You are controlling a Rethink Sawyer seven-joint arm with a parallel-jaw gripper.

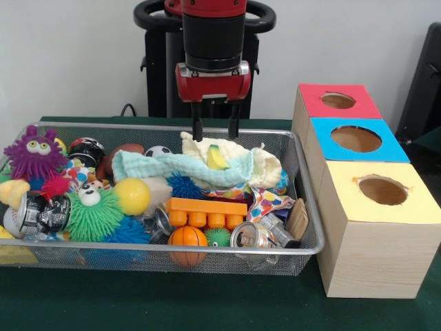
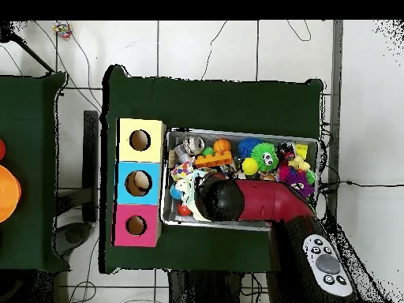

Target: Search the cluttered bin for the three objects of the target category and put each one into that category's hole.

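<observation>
The red-and-black pincer [image 1: 215, 129] hangs released and empty, its two dark fingers spread above the far side of the wire-mesh bin [image 1: 311, 207] on the green bench [image 1: 207, 303]. Directly beneath lies a heap of soft cloth: a cream knitted rag [image 1: 265, 165] and a pale teal towel [image 1: 172, 167]. I judge these light, limp and non-slippery, best pinched at a raised fold. The crushed aluminium cans [image 1: 251, 236] near the front look thin and slick. No lettering is readable anywhere.
</observation>
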